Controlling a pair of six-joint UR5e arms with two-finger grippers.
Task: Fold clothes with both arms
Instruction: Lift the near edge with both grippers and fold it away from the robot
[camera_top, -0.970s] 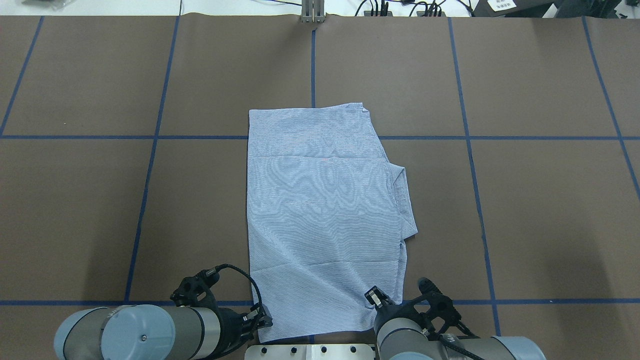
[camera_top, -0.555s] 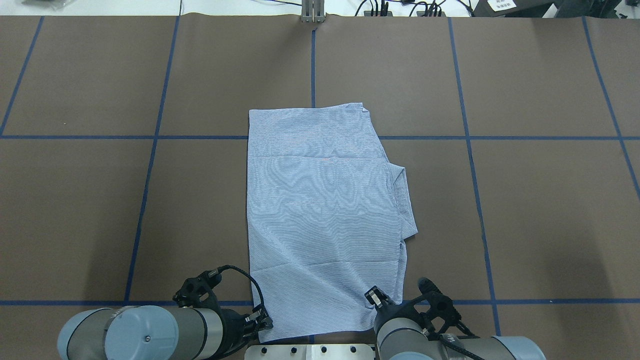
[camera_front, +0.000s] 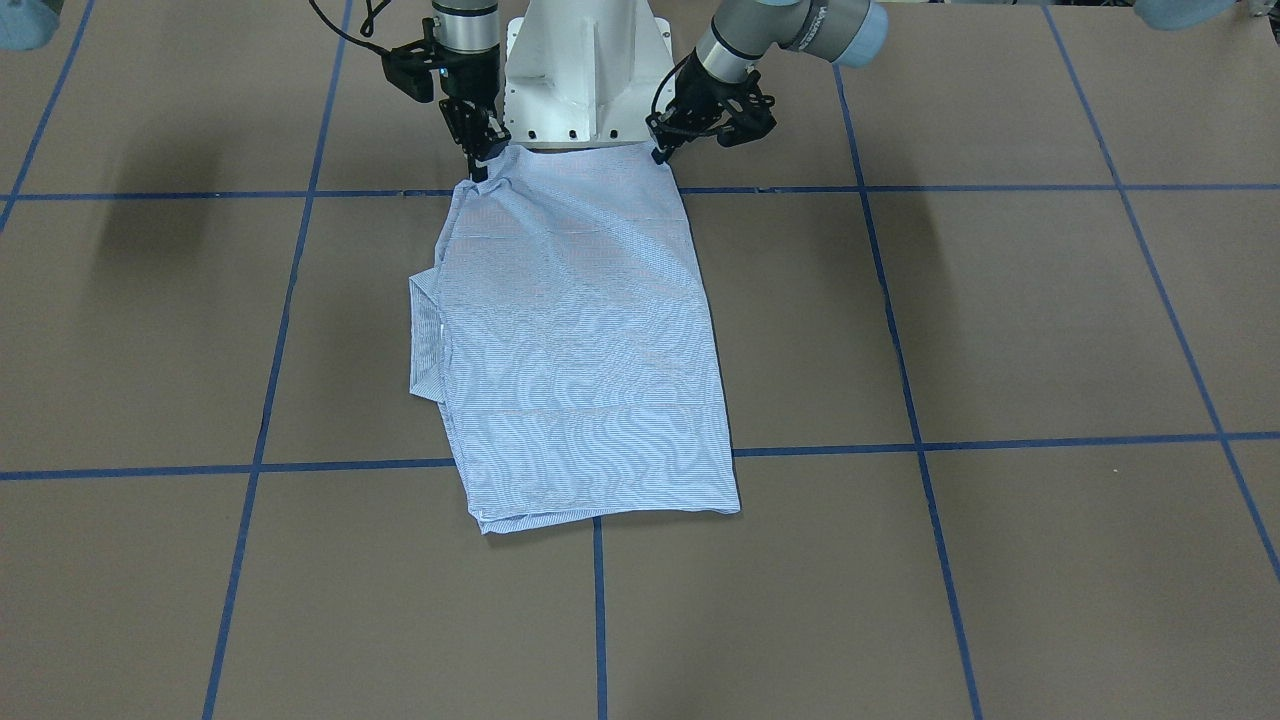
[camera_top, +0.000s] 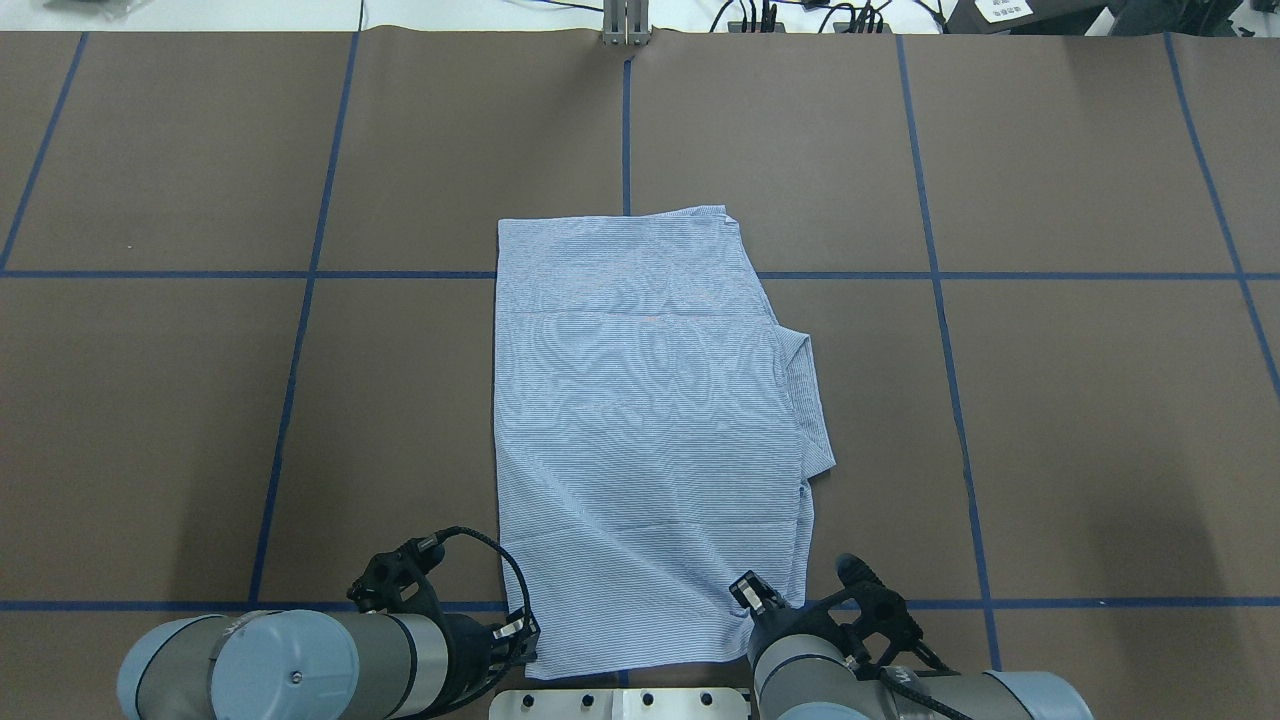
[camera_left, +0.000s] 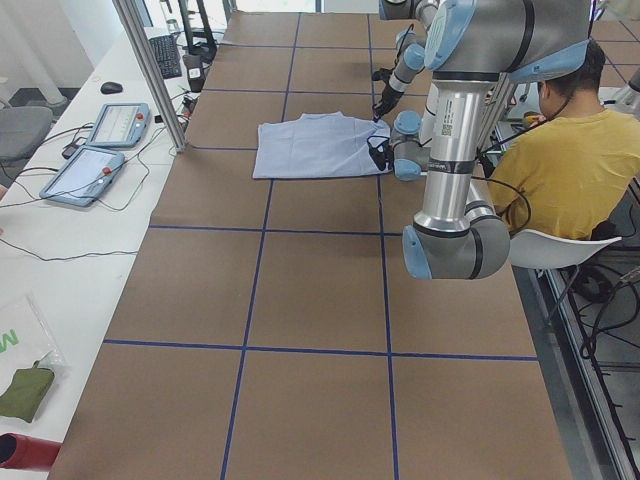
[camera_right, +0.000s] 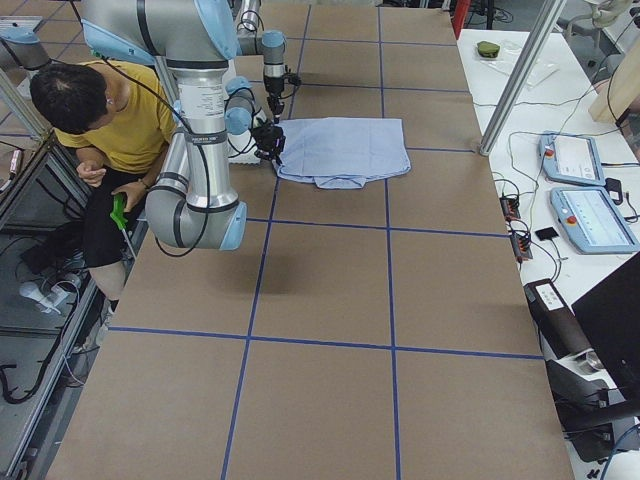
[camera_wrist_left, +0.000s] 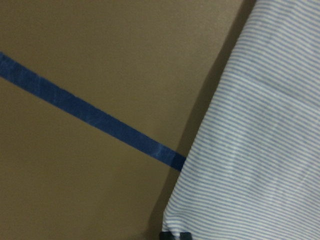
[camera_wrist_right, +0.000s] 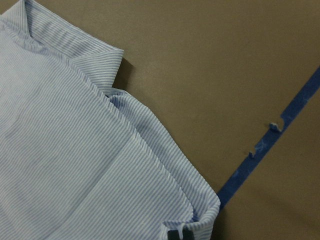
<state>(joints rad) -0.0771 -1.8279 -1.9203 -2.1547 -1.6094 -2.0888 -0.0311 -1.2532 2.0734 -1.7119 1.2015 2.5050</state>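
The light blue striped shirt (camera_top: 640, 430) lies folded into a long rectangle in the table's middle, its sleeve (camera_top: 805, 400) sticking out on the right edge. It also shows in the front view (camera_front: 580, 340). My left gripper (camera_top: 522, 640) sits at the shirt's near left corner, and the left wrist view shows the cloth (camera_wrist_left: 260, 150) running down into a dark fingertip (camera_wrist_left: 175, 235). My right gripper (camera_top: 755, 600) sits at the near right corner. In the right wrist view the corner (camera_wrist_right: 200, 215) is bunched up at the fingertip (camera_wrist_right: 181, 234). Both grippers look shut on the cloth.
The white pedestal base (camera_top: 620, 703) stands just behind the shirt's near edge. Blue tape lines (camera_top: 300, 330) grid the brown table. A person in yellow (camera_left: 550, 170) sits behind the robot. Teach pendants (camera_right: 585, 190) and a metal post (camera_left: 150, 70) are at the far side.
My left arm has shifted a little to the right and its fingers have drawn in on the shirt's near left corner. The right arm and the shirt have not moved.
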